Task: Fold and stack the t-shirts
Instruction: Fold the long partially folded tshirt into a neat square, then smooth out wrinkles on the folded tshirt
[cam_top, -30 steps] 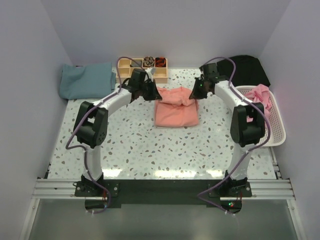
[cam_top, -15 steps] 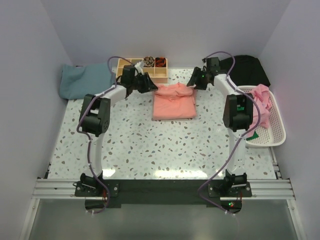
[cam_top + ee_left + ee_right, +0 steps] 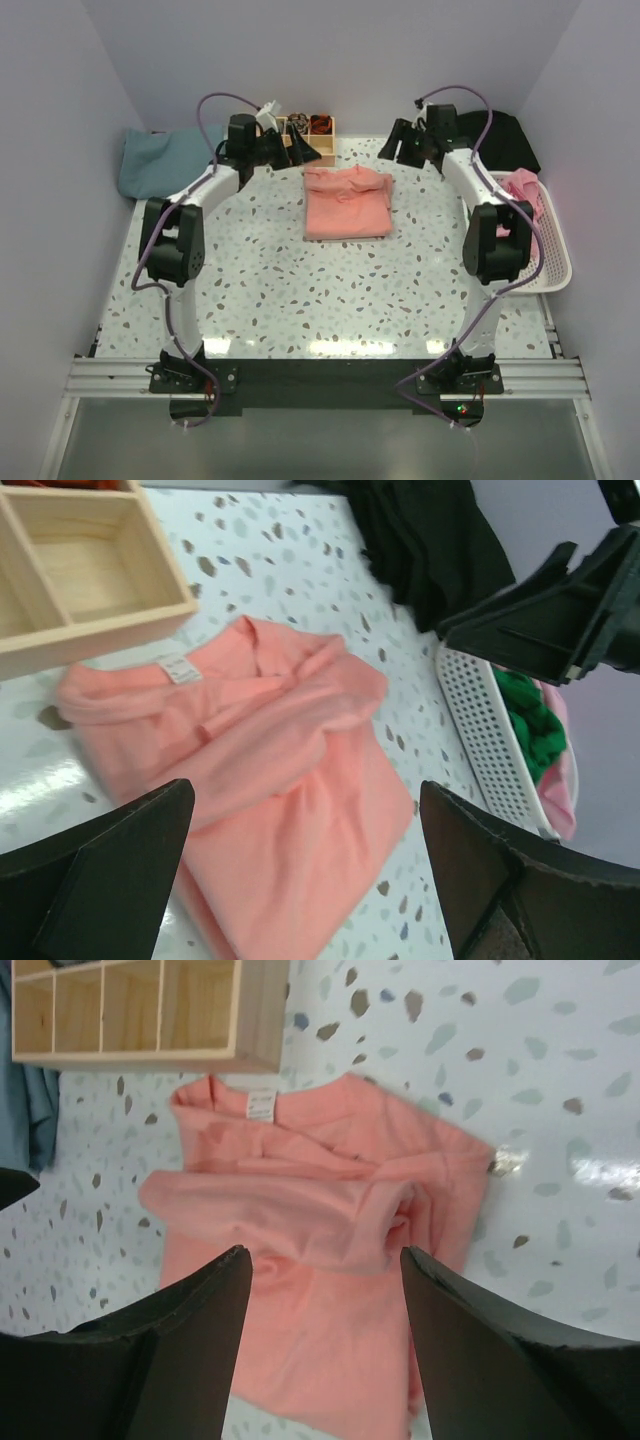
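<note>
Showing one salmon t-shirt (image 3: 347, 202), one teal t-shirt (image 3: 165, 160)

Through the right wrist camera I see my two dark fingers (image 3: 170, 1360) spread apart at the bottom of the view, gripping nothing. In the gap between them and beyond lies a salmon-pink shirt (image 3: 320, 1190) on the speckled table (image 3: 560, 1080). It is folded into a rough rectangle, with one bunched fold rolled across its middle. Its small white label (image 3: 262, 1106) sits at the collar, facing up. Just past the collar is a pale wooden tray (image 3: 262, 1010) with open-topped compartments. A sliver of blue-grey, probably cloth (image 3: 22, 1100), shows at the left edge beside the tray.
</note>
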### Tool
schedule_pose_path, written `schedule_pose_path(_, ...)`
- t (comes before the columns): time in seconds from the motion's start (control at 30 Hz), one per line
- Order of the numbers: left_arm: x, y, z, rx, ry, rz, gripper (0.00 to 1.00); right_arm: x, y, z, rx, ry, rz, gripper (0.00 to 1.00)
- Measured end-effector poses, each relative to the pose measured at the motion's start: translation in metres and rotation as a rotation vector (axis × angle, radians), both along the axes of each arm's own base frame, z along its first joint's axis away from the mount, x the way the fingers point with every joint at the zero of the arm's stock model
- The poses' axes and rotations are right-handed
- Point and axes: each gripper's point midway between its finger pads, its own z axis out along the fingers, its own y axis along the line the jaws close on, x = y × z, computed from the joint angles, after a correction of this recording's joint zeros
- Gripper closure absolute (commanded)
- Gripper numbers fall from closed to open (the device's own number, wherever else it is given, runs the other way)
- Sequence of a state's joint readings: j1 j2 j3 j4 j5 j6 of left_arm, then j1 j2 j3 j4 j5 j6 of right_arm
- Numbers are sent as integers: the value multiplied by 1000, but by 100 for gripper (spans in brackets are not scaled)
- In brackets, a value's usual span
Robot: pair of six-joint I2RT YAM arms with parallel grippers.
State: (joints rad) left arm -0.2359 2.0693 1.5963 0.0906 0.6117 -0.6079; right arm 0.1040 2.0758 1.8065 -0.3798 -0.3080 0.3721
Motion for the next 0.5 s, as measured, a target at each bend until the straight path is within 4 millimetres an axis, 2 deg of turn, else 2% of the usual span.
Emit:
schedule_pose_path(0.07, -16, -14, 5, -10, 5, -56, 0, -19, 16, 1, -6, 13, 39, 37)
schedule_pose_path(0.13, -36, -31, 1, -11, 22, -119, 0, -39, 37, -6, -18, 39, 89, 38)
schedule_pose_path(0.27, -73, -54, -26, 11, 95, -204, 0, -74, 68, -35, -39, 121, 168, 38)
schedule_pose_path(0.37, -88, -58, -44, 26, 156, -224, 0, -88, 75, -56, -51, 180, 189, 38)
schedule_pose_path(0.5, -83, -58, -54, 28, 162, -218, 0, -86, 70, -75, -61, 218, 178, 37)
